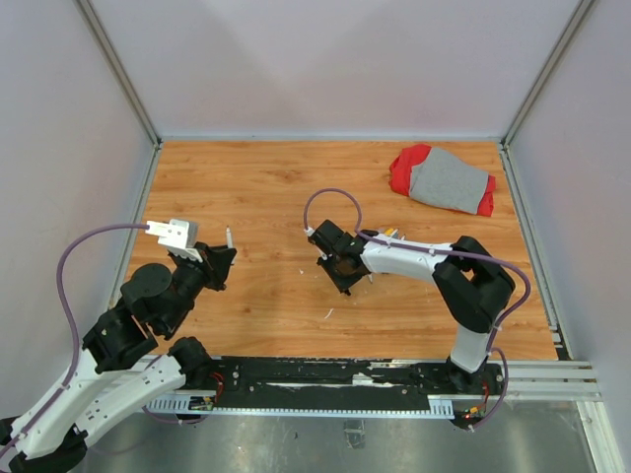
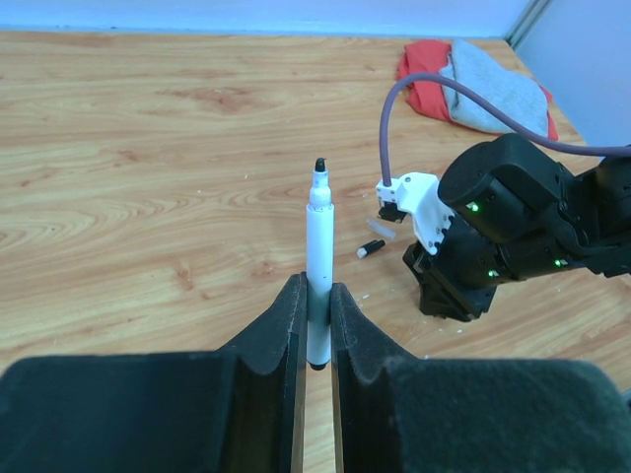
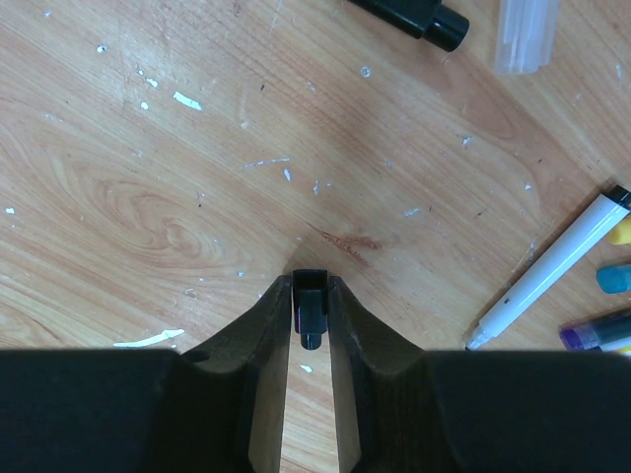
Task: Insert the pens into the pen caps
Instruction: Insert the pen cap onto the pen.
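1. Close up, a white pen (image 2: 317, 246) is held tight by the left gripper (image 2: 315, 301); its long body stands upright, black tip on top.
2. A small black pen cap (image 3: 310, 313) is pinched in the almost closed right gripper (image 3: 311, 286), low over the table (image 3: 148, 148).
3. The pen cap is found well off to the right of the white pen, so tip and cap must be brought together.

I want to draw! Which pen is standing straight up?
The white pen clamped in the left gripper: it points straight up, dark tip on top. The other white pen lies flat on the table.
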